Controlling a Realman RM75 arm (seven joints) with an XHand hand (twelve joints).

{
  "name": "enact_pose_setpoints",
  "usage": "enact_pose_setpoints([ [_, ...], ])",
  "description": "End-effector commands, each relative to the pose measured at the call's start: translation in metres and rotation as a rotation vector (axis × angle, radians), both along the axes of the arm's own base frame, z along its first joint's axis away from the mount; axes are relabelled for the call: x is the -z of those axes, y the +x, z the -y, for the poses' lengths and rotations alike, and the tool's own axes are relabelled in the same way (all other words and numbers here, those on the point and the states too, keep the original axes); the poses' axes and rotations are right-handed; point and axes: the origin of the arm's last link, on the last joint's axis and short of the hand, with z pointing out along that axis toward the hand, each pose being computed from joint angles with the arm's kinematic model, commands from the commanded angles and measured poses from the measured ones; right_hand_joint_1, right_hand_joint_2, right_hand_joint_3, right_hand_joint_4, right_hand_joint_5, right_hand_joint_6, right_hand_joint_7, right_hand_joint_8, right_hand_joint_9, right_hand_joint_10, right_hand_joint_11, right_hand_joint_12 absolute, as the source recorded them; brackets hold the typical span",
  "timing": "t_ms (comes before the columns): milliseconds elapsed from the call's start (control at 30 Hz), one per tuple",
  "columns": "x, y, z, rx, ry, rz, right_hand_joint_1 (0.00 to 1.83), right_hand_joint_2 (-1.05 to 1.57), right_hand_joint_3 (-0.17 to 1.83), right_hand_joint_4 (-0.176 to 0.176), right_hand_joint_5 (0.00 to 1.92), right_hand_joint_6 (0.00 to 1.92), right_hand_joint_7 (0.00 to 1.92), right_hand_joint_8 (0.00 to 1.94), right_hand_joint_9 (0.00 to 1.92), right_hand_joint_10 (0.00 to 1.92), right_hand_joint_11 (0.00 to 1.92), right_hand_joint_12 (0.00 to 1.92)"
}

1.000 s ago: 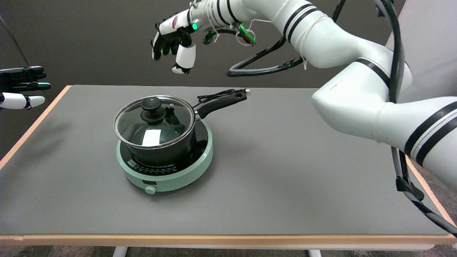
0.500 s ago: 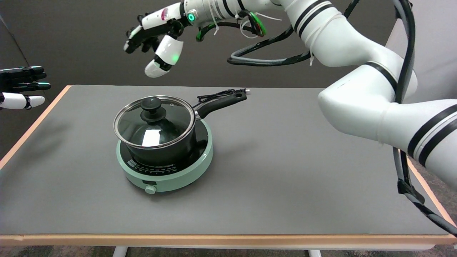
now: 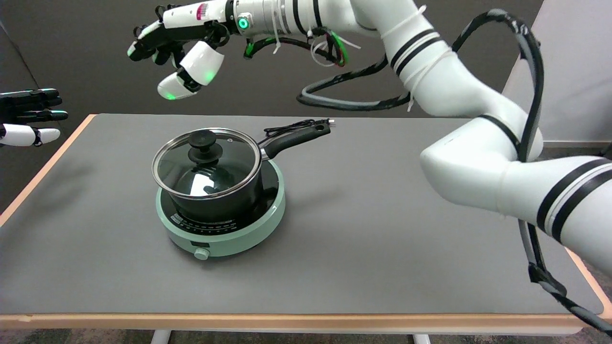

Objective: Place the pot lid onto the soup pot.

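On the counter (image 3: 382,239), the green hob (image 3: 221,228) carries the soup pot (image 3: 217,191) with the pot lid (image 3: 206,162) seated on its rim, so placement looks done. Farther back, the right hand (image 3: 174,52) has risen leftward, empty, fingers apart. The pot's contents are lost to glare.

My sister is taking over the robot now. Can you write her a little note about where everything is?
Right hand: open, holding nothing, up in the air above the table's far left.
Lid: sitting on the pot, level all round.
Pot: on the green cooker, handle pointing to the far right.
Done: the lid is on.
Left: probably only parking the arm.
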Motion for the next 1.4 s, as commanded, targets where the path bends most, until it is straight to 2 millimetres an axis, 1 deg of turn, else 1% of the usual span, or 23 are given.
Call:
enact_pose_setpoints([
  [33, 0.026, -0.039, 0.006, -0.067, -0.081, 0.033, 0.58, 0.57, 0.85, -0.04, 0.3, 0.16, 0.31, 0.18, 0.44, 0.29, 0.44, 1.01],
  [167, 0.032, -0.051, 0.006, -0.039, -0.075, 0.01, 0.58, 0.56, 0.85, -0.03, 0.3, 0.16, 0.31, 0.17, 0.44, 0.29, 0.45, 1.01],
  [300, 0.037, -0.066, 0.002, -0.03, -0.068, -0.008, 0.58, 0.56, 0.86, -0.029, 0.3, 0.16, 0.31, 0.17, 0.45, 0.29, 0.45, 1.0],
  [367, 0.039, -0.073, 0.0, -0.056, -0.079, -0.028, 0.58, 0.56, 0.86, -0.029, 0.3, 0.16, 0.31, 0.17, 0.45, 0.28, 0.45, 1.0],
  [433, 0.04, -0.076, -0.002, -0.114, -0.101, -0.069, 0.58, 0.56, 0.86, -0.028, 0.3, 0.16, 0.31, 0.17, 0.45, 0.28, 0.45, 1.01],
  [567, 0.045, -0.079, -0.006, -0.189, -0.123, -0.136, 0.58, 0.56, 0.86, -0.023, 0.3, 0.16, 0.32, 0.17, 0.45, 0.28, 0.47, 1.01],
  [667, 0.048, -0.082, -0.007, -0.193, -0.12, -0.168, 0.57, 0.55, 0.87, -0.01, 0.3, 0.16, 0.32, 0.17, 0.46, 0.27, 0.48, 1.01],
  [767, 0.05, -0.081, -0.009, -0.189, -0.11, -0.176, 0.57, 0.55, 0.87, -0.004, 0.3, 0.16, 0.32, 0.17, 0.46, 0.27, 0.48, 1.0],
  [933, 0.055, -0.081, -0.016, -0.2, -0.082, -0.203, 0.55, 0.55, 0.85, -0.003, 0.3, 0.16, 0.32, 0.17, 0.46, 0.26, 0.47, 1.0],
  [1133, 0.055, -0.087, -0.016, -0.185, -0.077, -0.213, 0.54, 0.55, 0.83, -0.001, 0.29, 0.16, 0.31, 0.17, 0.46, 0.26, 0.47, 1.0],
  [1400, 0.054, -0.087, -0.017, -0.191, -0.076, -0.214, 0.53, 0.55, 0.82, 0.0, 0.29, 0.16, 0.31, 0.17, 0.46, 0.26, 0.47, 1.01],
])
